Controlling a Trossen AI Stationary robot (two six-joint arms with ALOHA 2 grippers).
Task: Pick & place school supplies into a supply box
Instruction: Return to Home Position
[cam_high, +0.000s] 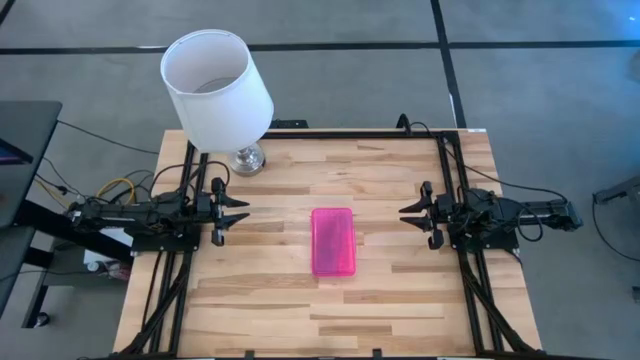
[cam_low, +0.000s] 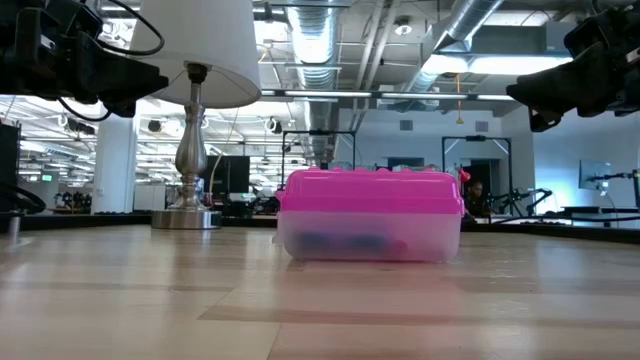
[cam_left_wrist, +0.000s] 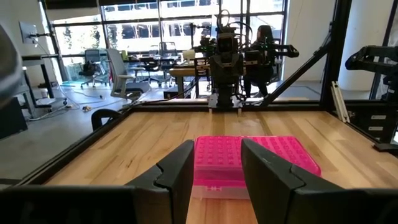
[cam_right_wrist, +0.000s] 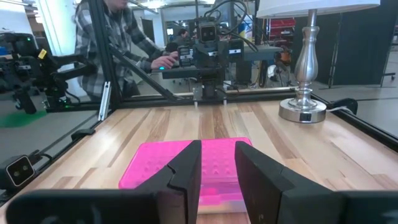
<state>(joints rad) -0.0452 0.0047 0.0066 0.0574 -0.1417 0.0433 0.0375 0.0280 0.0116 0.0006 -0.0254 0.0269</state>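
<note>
The small rectangular plastic supply box with a bright pink ribbed lid and clear see-through base (cam_high: 333, 241) lies shut near the middle of the pale wooden plank table (cam_high: 260, 300). Its long side runs from the far edge toward the near one, and nothing touches it. In the low view, bluish shapes of school supplies (cam_low: 345, 242) show dimly through the clear base, too blurred to tell apart. The left gripper (cam_high: 243, 212) hangs above the table's left side, well apart from the box and pointing at it, its two dark fingers (cam_left_wrist: 177, 171) spread with nothing between them. The right gripper (cam_high: 404, 216) mirrors it over the right side, also facing the box, its fingers (cam_right_wrist: 186, 165) parted and empty. Open wood lies between each gripper and the box, with nothing in the way. At the far left corner stands a table lamp with a white drum shade (cam_high: 215, 85) on a silver metal base (cam_high: 248, 158), behind the left gripper's line and clear of the box. A black metal frame (cam_high: 350, 133) runs along the table's edges. Beyond the table, the right wrist view shows a person in a plaid shirt (cam_right_wrist: 118, 37) bent over a workbench.
</note>
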